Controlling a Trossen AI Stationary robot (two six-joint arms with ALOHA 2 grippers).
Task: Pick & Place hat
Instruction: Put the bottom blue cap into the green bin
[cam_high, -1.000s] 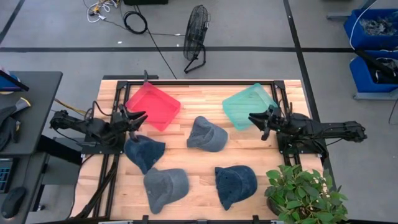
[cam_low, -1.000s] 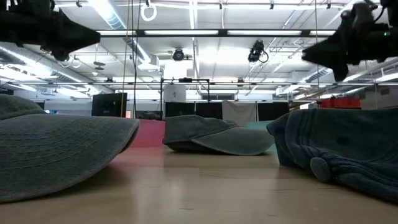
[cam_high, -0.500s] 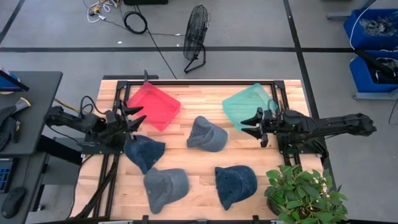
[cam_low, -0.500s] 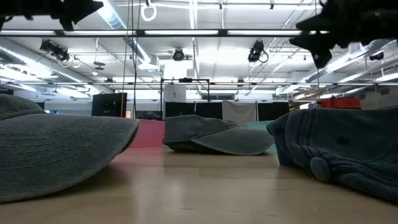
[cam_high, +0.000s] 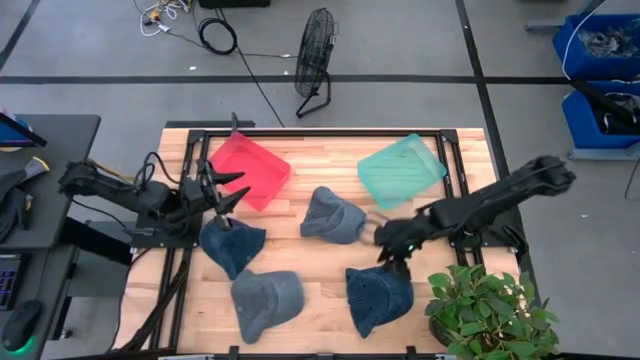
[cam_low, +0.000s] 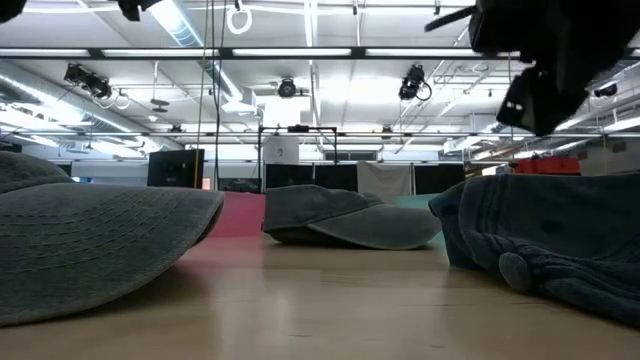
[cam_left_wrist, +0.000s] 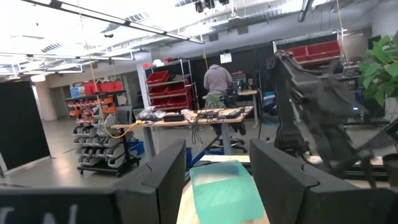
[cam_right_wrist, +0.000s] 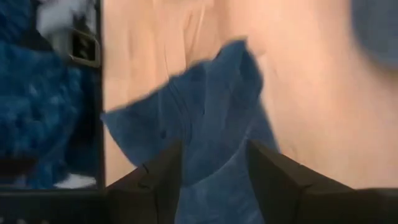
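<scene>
Several hats lie crown up on the wooden table: a dark blue one (cam_high: 378, 295) near the front right, a grey one (cam_high: 266, 298) front left, a dark blue one (cam_high: 232, 245) at the left, and a grey-blue one (cam_high: 333, 215) in the middle. My right gripper (cam_high: 386, 250) is open, points down, and hovers over the front-right dark blue hat (cam_right_wrist: 205, 112), clear of it. My left gripper (cam_high: 226, 190) is open and empty, raised between the red tray (cam_high: 247, 170) and the left dark blue hat.
A green tray (cam_high: 400, 168) stands at the back right and the red tray at the back left. A potted plant (cam_high: 490, 315) stands at the front right corner, close to my right arm. A person (cam_left_wrist: 217, 81) stands far off in the room.
My right gripper has swung from beside the green tray toward the table's near edge and to the left, has tipped to point down, and now hangs over the front-right dark blue hat. My left gripper has gone up. No hat has moved.
</scene>
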